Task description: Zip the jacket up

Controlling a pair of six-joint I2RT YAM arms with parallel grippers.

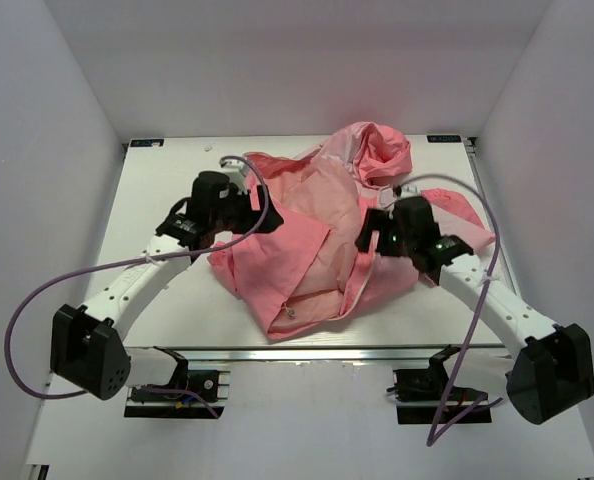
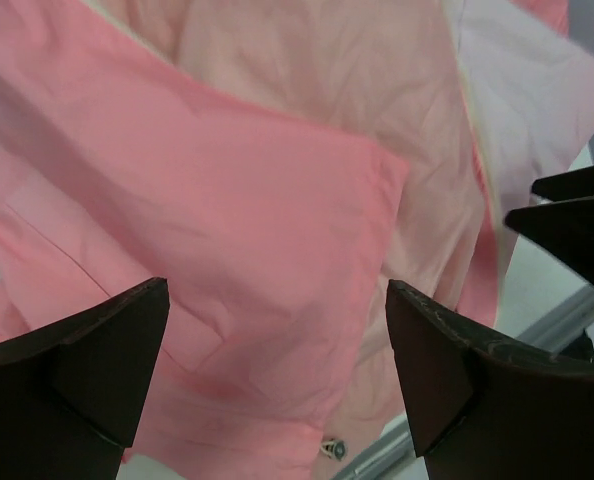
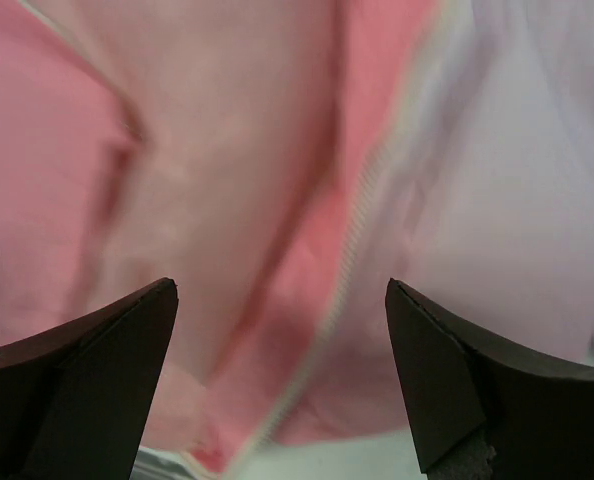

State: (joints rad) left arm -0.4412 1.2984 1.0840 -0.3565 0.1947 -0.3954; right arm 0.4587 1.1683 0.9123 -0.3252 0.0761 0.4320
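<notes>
One jacket (image 1: 317,240), one surface (image 1: 167,185), two arms (left arm (image 1: 137,282), right arm (image 1: 497,305)), two purple cables (image 1: 8,345) and seemingly one small snap (image 2: 335,448).

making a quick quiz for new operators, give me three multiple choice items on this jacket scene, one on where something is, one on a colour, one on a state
1. Where does the jacket lie?
A) in the middle of the table
B) draped over the left arm's base
C) hanging off the far edge

2. What colour is its zipper?
A) black
B) whitish
C) blue

3. How do the left gripper and right gripper stand?
A) both shut on fabric
B) only the left shut
C) both open, empty

Answers:
1 A, the top view shows it heaped at the centre.
2 B, the right wrist view shows a pale strip along the pink edge.
3 C, each wrist view shows the fingers wide apart with nothing between them.
</notes>
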